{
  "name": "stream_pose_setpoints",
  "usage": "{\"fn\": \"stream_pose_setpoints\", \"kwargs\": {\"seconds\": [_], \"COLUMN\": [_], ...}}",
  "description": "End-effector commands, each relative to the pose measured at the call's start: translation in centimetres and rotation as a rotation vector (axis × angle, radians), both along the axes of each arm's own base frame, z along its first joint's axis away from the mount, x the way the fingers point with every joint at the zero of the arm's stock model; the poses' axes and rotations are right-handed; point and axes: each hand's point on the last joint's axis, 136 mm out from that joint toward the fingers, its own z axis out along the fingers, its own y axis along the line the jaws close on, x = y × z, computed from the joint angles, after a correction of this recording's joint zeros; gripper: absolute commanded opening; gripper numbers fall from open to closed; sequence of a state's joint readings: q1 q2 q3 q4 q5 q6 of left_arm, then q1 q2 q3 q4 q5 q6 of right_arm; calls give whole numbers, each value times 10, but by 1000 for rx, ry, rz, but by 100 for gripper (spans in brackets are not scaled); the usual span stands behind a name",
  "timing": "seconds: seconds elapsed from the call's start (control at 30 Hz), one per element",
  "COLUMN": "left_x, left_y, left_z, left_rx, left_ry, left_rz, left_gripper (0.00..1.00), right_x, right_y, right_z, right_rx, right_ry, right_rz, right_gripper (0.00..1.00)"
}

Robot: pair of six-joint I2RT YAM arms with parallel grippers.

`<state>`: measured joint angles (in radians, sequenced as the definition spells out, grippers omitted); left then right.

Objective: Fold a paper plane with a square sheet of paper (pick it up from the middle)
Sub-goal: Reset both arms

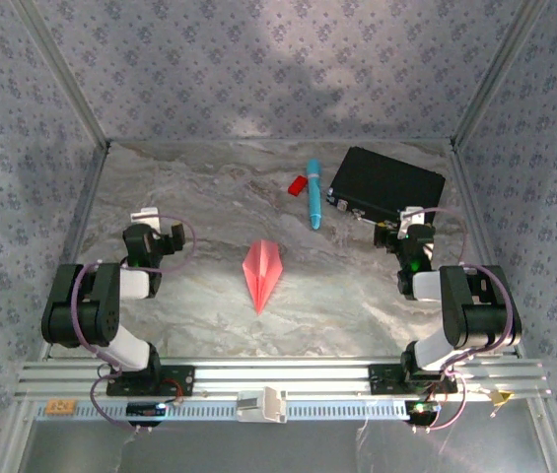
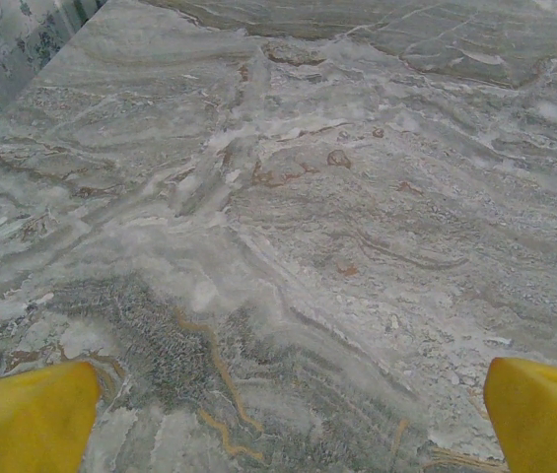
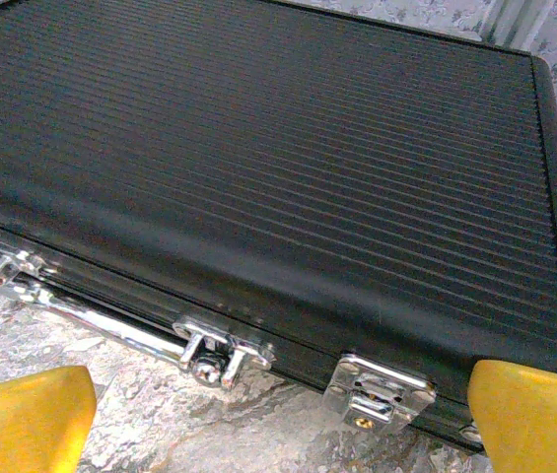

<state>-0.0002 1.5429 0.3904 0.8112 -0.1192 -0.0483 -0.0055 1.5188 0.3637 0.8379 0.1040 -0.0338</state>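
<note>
Black ribbed case (image 3: pixel 258 168) sits at the table's (image 2: pixel 288 197) far right, lid down, contents hidden. The pink-red paper plane (image 1: pixel 262 274), a narrow creased dart tapering toward the near edge, lies mid-table. The left gripper (image 2: pixel 288 419) and right gripper (image 3: pixel 278 419) are both spread wide and empty, the right near the case's latches.

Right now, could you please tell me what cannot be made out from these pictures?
- Paper plane, top view: too small to read its folds.
- Small red piece beside the blue pen, top view: too small to identify.
- Black case, right wrist view: its left end is cut off by the picture's edge, and the shut lid hides whatever is inside.
</note>
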Motion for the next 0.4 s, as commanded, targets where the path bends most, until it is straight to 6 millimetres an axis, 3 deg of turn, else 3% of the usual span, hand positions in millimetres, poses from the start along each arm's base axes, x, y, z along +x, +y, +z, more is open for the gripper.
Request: {"fn": "stream_pose_setpoints", "kwargs": {"seconds": [0.0,0.37], "left_x": [7,7], "left_y": [0,0], "left_z": [12,13], "left_rx": [9,10], "left_ry": [-34,-35], "left_rz": [-10,-10], "left_gripper": [100,100], "right_x": [5,5], "right_y": [-5,-5], "right_z": [4,4], "right_rx": [12,10], "right_ry": [-4,-6], "right_rz": [-23,-22], "right_gripper": [99,99]}}
